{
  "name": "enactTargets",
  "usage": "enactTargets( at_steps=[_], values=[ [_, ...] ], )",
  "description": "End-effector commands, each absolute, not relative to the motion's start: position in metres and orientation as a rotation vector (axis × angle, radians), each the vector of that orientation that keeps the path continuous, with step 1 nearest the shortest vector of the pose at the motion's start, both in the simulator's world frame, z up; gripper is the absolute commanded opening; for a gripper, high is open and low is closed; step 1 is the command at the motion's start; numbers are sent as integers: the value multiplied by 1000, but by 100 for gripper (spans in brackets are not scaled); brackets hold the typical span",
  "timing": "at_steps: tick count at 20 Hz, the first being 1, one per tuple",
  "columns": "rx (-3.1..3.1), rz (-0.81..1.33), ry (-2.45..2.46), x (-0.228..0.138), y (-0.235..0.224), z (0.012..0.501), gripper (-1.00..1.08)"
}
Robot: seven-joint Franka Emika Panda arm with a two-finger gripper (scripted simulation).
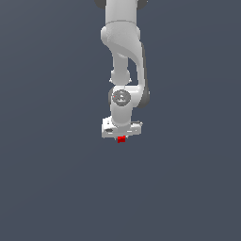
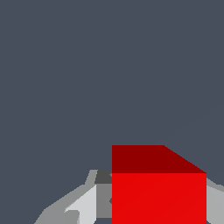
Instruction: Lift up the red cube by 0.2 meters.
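While the white robot arm [image 1: 123,61] hangs straight down, its end effector [image 1: 121,138] pinches the tiny bright-red matte cube [image 1: 121,139] just under the white hand. Seen from the wrist, this cube [image 2: 158,192] sits between the grey fingers [image 2: 83,205], touching them.

A plain slate-grey surface [image 1: 52,188] fills both views, flat and uniform, without seams, edges or markings. It may be a bench top or the floor; the renders show no horizon or shadow to settle that. Nothing else rests on it anywhere around.
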State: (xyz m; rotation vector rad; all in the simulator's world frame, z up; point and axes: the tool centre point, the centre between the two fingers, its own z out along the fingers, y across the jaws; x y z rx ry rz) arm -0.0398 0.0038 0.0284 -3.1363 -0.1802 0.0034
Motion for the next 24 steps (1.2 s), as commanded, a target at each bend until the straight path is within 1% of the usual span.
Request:
enactTargets(
  at_steps=[1,7,17,24],
  values=[
    [-3136,1,-180,-40,4,38,-100],
    [-3136,1,-180,-41,4,75,-100],
    [-3136,1,-180,-42,4,169,-100],
    [-3136,0,-181,-41,4,215,-100]
  ],
)
